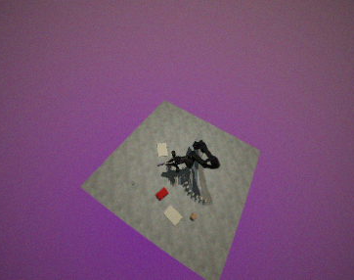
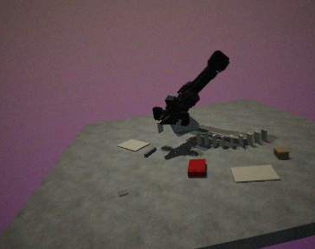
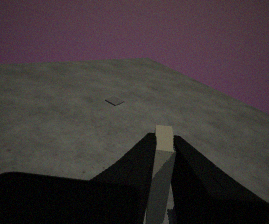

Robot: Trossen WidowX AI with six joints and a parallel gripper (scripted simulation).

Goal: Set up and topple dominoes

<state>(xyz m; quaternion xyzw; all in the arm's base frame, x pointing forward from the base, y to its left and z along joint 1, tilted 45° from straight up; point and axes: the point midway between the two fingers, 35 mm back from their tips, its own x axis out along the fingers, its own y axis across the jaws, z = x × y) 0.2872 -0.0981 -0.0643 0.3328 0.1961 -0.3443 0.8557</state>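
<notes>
The claw (image 1: pixel 170 163) (image 2: pixel 160 122) (image 3: pixel 162 141) is nearly closed, its fingers clamped on a cream domino (image 2: pixel 160 127) (image 3: pixel 165 137) held above the table, well apart from the row. The piece looks light and stiff, likely smooth, and easily tipped once freed; its broad faces, gripped high, seem the right hold, keeping the foot square for a level release. Farther off, the standing dominoes (image 1: pixel 198 198) (image 2: pixel 241 140) look narrow-footed, so a slight brush could topple them.
</notes>
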